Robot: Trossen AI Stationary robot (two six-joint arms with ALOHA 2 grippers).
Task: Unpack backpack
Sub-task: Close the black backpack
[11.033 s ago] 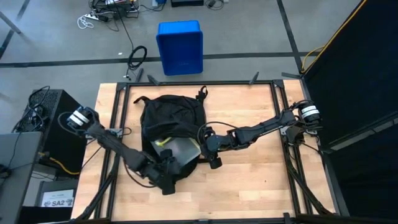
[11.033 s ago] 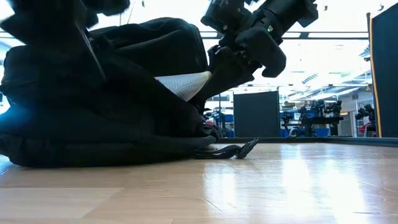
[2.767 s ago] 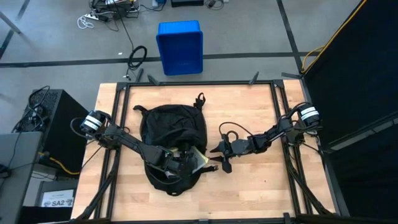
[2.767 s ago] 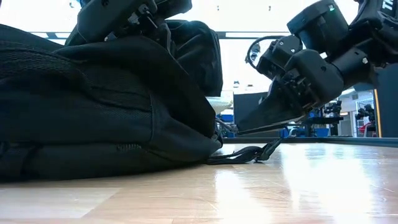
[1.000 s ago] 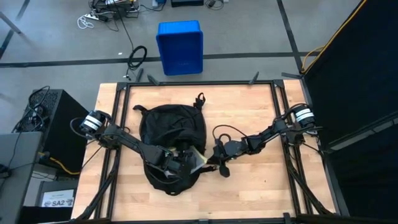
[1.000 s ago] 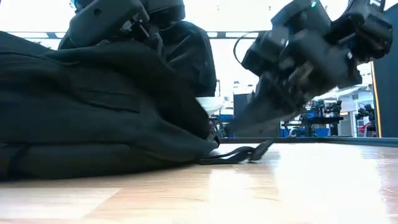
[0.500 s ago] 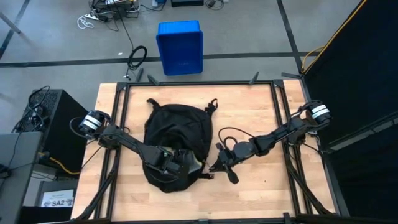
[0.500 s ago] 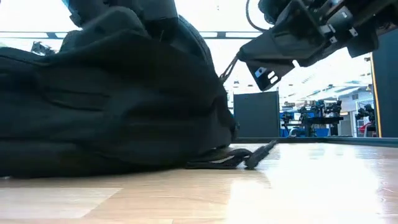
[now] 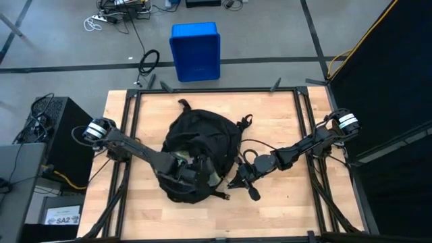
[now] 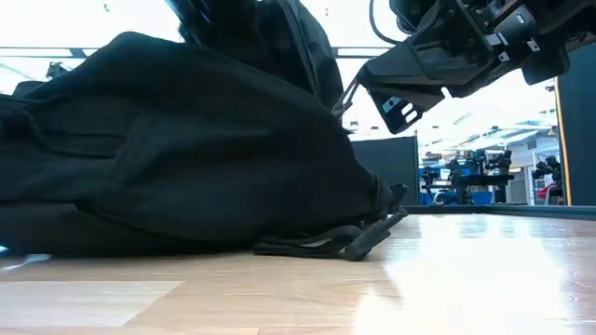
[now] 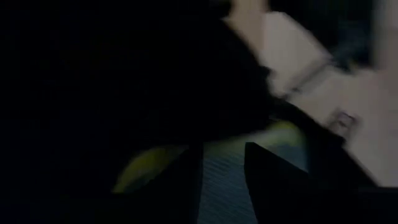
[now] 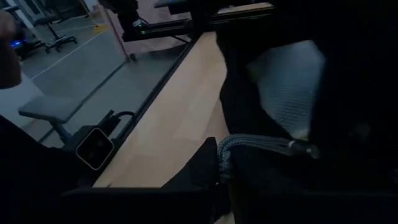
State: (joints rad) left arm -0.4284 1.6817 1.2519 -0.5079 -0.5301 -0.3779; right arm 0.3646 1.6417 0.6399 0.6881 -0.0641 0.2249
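Observation:
The black backpack (image 9: pixel 199 155) lies on the wooden table, its bulk resting on the boards (image 10: pixel 186 186). My left gripper (image 9: pixel 196 174) reaches into its open mouth at the near side. In the left wrist view its fingers stand a little apart, with a grey striped, yellow-edged thing (image 11: pixel 224 180) beyond them. My right gripper (image 9: pixel 233 182) hovers above the table just right of the pack, shut on a thin braided pull cord (image 12: pixel 261 144) that leads to the pack. My left gripper has the grey striped thing (image 11: pixel 219 169) beyond its two parted fingers, reaching at a downward slant into the pack from the table's left. The pack's dark fabric hides the rest of the thing and how it sits. My right gripper pinches the free end of the braided cord (image 12: pixel 225 155) between its shut fingers, coming from the table's right. The cord (image 10: pixel 345 100) runs taut, slanting down to the pack.
A blue plastic bin (image 9: pixel 195 51) stands on the floor beyond the table's far edge. Loose black straps (image 10: pixel 326 244) trail on the boards beside the pack. Black frame rails (image 9: pixel 300 135) border the table. Bare wood lies toward the right (image 9: pixel 283 196).
My right gripper has risen with the cord, which is now drawn taut. The backpack has turned about on the table, its far end with the handle swinging toward the right edge, and its right side has bulged upward. My left gripper has stayed in the opening.

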